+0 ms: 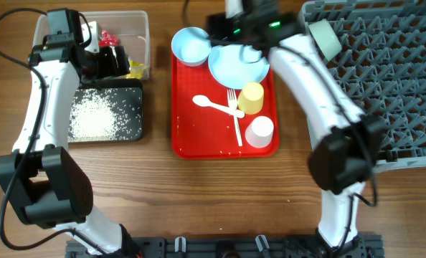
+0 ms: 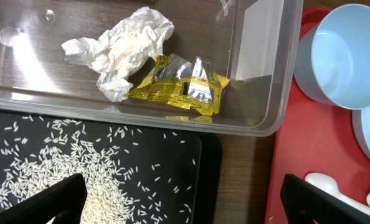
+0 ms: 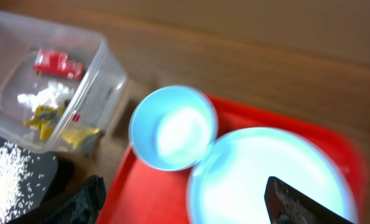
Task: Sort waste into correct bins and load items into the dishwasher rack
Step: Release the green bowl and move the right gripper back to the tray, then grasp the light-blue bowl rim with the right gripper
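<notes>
The clear tub (image 1: pixel 138 21) holds a white tissue (image 2: pixel 119 50), a yellow wrapper (image 2: pixel 179 84) and a red wrapper (image 3: pixel 57 63). Rice grains (image 2: pixel 60 168) lie in the black tray (image 1: pixel 138 132) in front of it. My left gripper (image 2: pixel 185 205) is open and empty, hovering over the black tray's far edge beside the tub. My right gripper (image 3: pixel 191 205) is open and empty above a light blue bowl (image 1: pixel 190 44) and a light blue plate (image 1: pixel 238 64). A yellow cup (image 1: pixel 251 98), a white cup (image 1: pixel 259 132), a white spoon (image 1: pixel 209 104) and a white fork (image 1: pixel 234 115) lie nearby.
The bowl, plate, cups and cutlery sit on a flat red tray (image 1: pixel 191 140) at the table's middle. The grey dishwasher rack (image 1: pixel 392 86) fills the right side, with a pale bowl (image 1: pixel 325 39) on edge at its left rim.
</notes>
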Robot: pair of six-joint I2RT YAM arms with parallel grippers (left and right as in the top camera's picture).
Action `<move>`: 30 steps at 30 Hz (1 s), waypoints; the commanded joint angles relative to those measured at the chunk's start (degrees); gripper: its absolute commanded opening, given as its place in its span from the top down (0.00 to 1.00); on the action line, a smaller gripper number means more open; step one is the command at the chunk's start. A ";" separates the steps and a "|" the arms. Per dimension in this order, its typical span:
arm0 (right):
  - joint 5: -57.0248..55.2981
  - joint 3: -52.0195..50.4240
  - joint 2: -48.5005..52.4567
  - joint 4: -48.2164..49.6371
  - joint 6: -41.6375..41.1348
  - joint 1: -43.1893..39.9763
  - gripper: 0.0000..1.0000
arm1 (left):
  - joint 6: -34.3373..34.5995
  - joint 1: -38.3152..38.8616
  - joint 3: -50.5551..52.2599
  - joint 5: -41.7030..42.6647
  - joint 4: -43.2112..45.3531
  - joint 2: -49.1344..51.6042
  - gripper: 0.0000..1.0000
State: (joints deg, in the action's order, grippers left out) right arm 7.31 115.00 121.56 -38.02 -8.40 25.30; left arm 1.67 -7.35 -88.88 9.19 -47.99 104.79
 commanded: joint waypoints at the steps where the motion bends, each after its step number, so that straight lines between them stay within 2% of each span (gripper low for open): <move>1: -9.01 -0.22 4.85 2.45 -3.85 3.85 0.17 | 0.31 -0.17 -0.37 -0.31 0.13 -0.63 0.00; 10: -11.72 -0.24 11.89 4.98 -7.08 5.22 0.27 | 0.31 -0.17 -0.37 -0.31 0.13 -0.63 0.00; 14: -11.34 -0.24 14.14 6.38 -8.02 5.22 0.40 | 0.31 -0.17 -0.37 -0.31 0.13 -0.63 0.00; 21: -11.37 -0.24 17.49 8.28 -8.79 4.90 0.45 | 0.31 -0.17 -0.37 -0.31 0.13 -0.63 0.00; 25: -11.37 -0.24 18.73 9.33 -9.84 4.74 0.60 | 0.31 -0.17 -0.37 -0.31 0.13 -0.63 0.00; 30: -11.39 -0.26 18.93 10.23 -9.84 4.63 0.71 | 0.31 -0.17 -0.37 -0.31 0.13 -0.63 0.00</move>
State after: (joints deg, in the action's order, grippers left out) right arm -3.11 114.87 139.20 -28.36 -17.89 30.24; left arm 1.67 -7.35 -88.88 9.21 -47.99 104.79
